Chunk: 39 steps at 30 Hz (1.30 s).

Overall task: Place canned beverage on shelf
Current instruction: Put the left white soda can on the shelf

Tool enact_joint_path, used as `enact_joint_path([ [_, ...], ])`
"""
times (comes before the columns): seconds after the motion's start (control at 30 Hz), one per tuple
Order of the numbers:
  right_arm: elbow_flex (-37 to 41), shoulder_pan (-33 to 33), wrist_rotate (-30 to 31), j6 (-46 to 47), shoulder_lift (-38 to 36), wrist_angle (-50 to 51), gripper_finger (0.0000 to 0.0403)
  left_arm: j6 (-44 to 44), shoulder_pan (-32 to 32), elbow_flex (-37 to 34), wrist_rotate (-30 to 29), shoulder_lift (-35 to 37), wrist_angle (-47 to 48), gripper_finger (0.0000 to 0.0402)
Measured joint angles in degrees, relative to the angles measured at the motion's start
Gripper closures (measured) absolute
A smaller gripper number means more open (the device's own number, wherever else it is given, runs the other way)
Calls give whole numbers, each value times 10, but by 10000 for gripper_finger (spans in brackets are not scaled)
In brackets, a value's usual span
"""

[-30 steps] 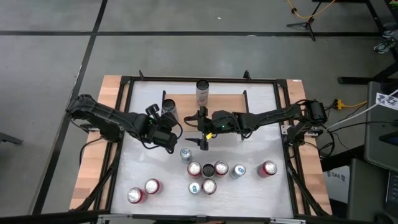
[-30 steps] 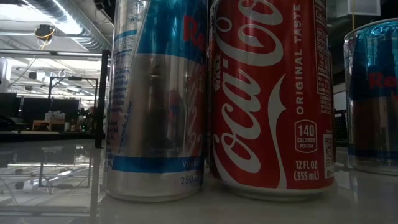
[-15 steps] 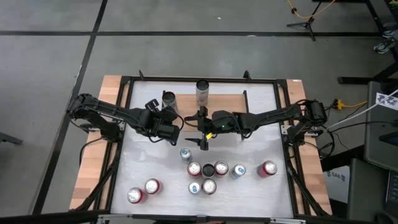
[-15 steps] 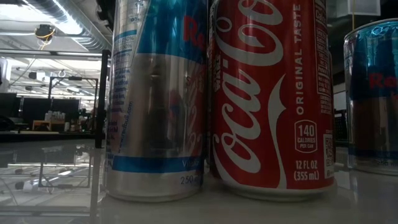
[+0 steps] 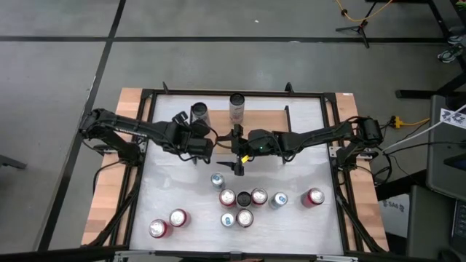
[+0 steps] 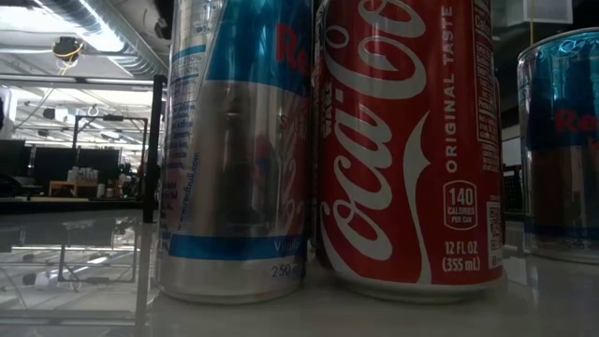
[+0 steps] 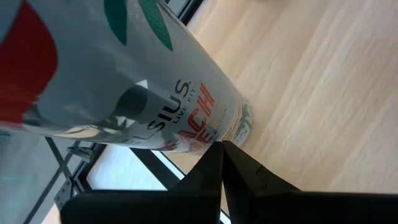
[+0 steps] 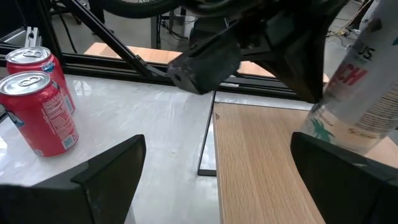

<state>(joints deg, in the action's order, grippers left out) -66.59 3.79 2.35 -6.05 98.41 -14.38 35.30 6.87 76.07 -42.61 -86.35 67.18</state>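
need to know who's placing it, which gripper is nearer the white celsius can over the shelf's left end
Left. The left gripper is shut beside the white can over the shelf; the right gripper waits open, farther right.

White table (image 5: 175,189) carries wood-topped shelf (image 5: 262,120), scattered cans (image 5: 244,198).

Tall can (image 7: 124,81) top and shelf (image 7: 311,93) edges in frame
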Motion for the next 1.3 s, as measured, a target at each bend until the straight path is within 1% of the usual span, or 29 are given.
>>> enact_joint_path([
  [0.13,0,0,0,0,0,0,11,-15,-12,0,0,0,-17,402],
  [0.47,0,0,0,0,0,0,10,-16,-31,0,9,0,-19,402],
  [0.63,0,0,0,0,0,0,11,-15,-27,0,40,0,-19,402],
  [0.73,0,0,0,0,0,6,10,-13,-17,0,73,0,-20,402],
  [0.87,0,0,0,0,-19,40,10,-9,5,1,116,0,-42,402],
  [0.97,0,0,0,0,-42,62,10,-10,24,18,137,0,-53,402],
  [1.13,0,0,0,0,-76,122,10,-10,49,74,143,0,-54,402],
  [1.23,0,0,0,0,-90,148,10,-21,52,115,142,0,-65,402],
  [1.3,0,0,0,0,-97,158,10,-44,47,134,142,0,-88,402],
])
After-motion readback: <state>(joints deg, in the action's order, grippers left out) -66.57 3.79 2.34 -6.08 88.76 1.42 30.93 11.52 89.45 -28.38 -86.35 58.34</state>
